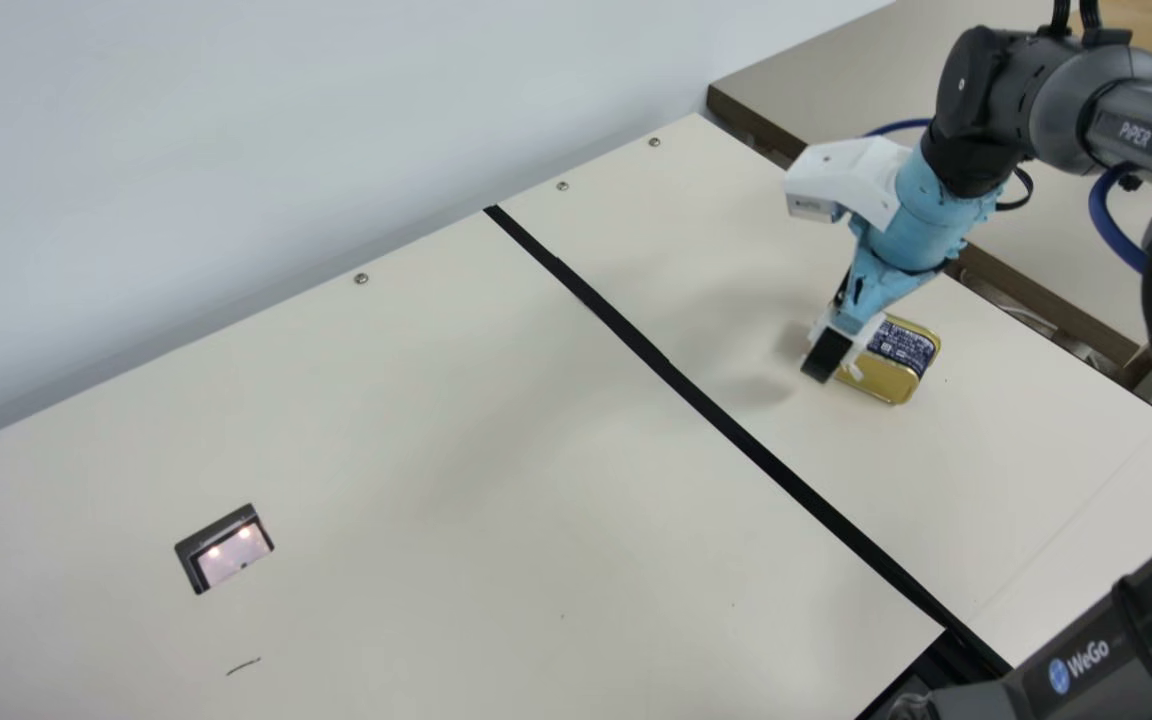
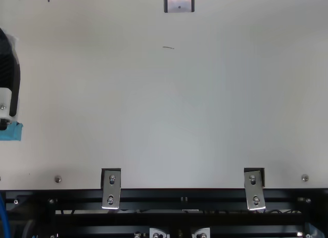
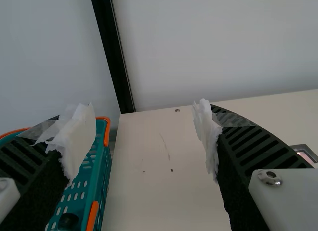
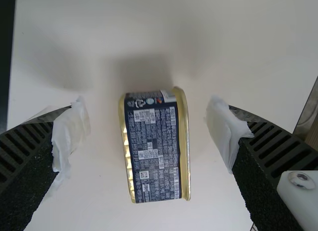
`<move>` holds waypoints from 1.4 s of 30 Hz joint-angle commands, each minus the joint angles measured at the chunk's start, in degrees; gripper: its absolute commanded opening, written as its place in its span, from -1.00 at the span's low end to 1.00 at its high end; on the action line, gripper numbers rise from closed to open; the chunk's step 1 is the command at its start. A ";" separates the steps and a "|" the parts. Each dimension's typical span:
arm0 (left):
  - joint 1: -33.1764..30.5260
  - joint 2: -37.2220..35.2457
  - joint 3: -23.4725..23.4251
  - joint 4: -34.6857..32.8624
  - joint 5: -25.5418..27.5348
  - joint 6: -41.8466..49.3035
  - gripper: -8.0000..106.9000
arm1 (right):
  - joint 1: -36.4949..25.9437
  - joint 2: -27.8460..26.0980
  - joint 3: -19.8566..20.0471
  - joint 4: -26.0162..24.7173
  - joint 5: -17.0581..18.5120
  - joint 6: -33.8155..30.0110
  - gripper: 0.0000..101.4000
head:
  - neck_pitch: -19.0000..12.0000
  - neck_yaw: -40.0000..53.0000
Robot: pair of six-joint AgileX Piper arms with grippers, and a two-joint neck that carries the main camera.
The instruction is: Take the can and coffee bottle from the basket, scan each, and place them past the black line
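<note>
Cream surface point(image 1: 496, 440), can point(image 1: 886, 378) past the black line point(image 1: 671, 372), my right gripper point(image 4: 149, 134) wide over it; skewed retreat could clip and tip it.

In the main view, R arm point(image 1: 1136, 130) is extended in from the view's R edge, w/ a lower link point(image 1: 1111, 640) seen near the bottom R corner. The wrist point(image 1: 931, 215) is wrapped in lt. blue & bent down, w/ a white housing point(image 1: 841, 175) mounted. R gripper point(image 1: 836, 350) is pointed down; in its wrist view, fingers point(image 4: 20, 151) are spread wide, w/ white padding point(image 4: 72, 136) fixed at the tips. In the top view, L gripper point(image 2: 9, 77) is partly seen at the L edge; its ribbed fingers point(image 3: 258, 146) are held wide apart too, tips padded.
</note>
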 commanded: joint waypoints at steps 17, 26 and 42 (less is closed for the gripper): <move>0.00 0.00 0.00 0.00 0.00 0.00 0.71 | 11.20 -9.83 -2.94 8.34 2.14 -1.78 1.00 | -1.66 8.71; 0.00 0.00 0.00 0.00 0.00 0.00 0.71 | 17.19 -13.68 -2.11 13.88 3.11 -4.46 1.00 | -3.99 23.32; 0.00 0.00 0.00 0.00 0.00 0.00 0.71 | 25.00 -22.12 -1.39 29.61 9.83 -10.74 1.00 | -7.80 41.64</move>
